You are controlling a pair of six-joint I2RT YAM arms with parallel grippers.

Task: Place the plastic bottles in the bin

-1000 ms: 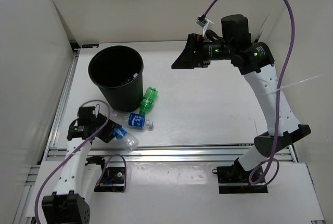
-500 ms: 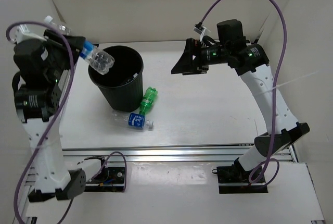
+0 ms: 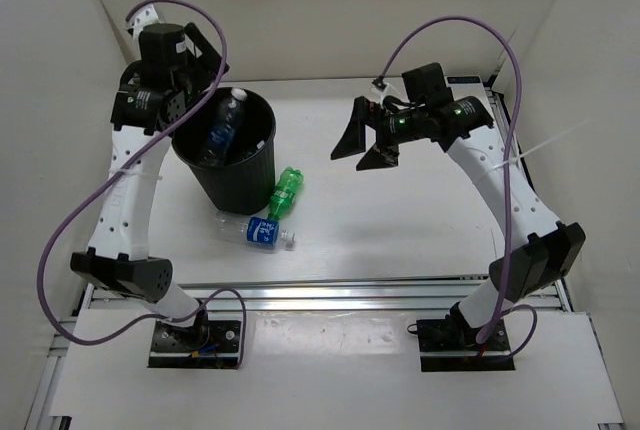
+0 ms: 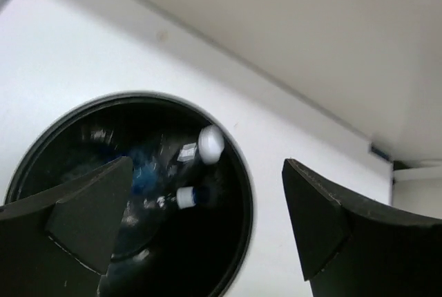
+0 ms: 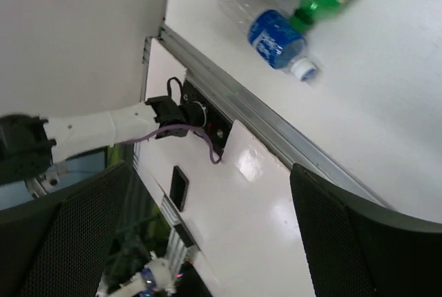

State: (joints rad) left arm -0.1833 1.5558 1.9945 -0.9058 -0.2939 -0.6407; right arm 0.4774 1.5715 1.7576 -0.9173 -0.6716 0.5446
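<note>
1. Left gripper, in the overhead view, hangs at the upper left over the rim of the bin, jaws spread with nothing between them. In the bin's mouth leans a binned bottle with a blue label, cap uppermost. Just below and right of the bin, on the table, lie the green bottle and the clear bottle, close together. The right gripper hovers right of centre, wide open and empty, well apart from both.
2. In the left wrist view the two fingers stand far apart over the bin's round opening at lower left. A white cap and a blur of blue show in the dark. A second pale cap sits lower, so more than one bottle is inside.
3. In the right wrist view the fingers are wide apart and hold nothing. The bin's rim crosses the top edge. The green bottle is at upper right, and the clear bottle lies just below it, cap toward the lower right.
4. Progress, as I judge it: at least two bottles are in, and two on the table remain.
5. No brand or writing can be read; the labels show only as blue and green.
</note>
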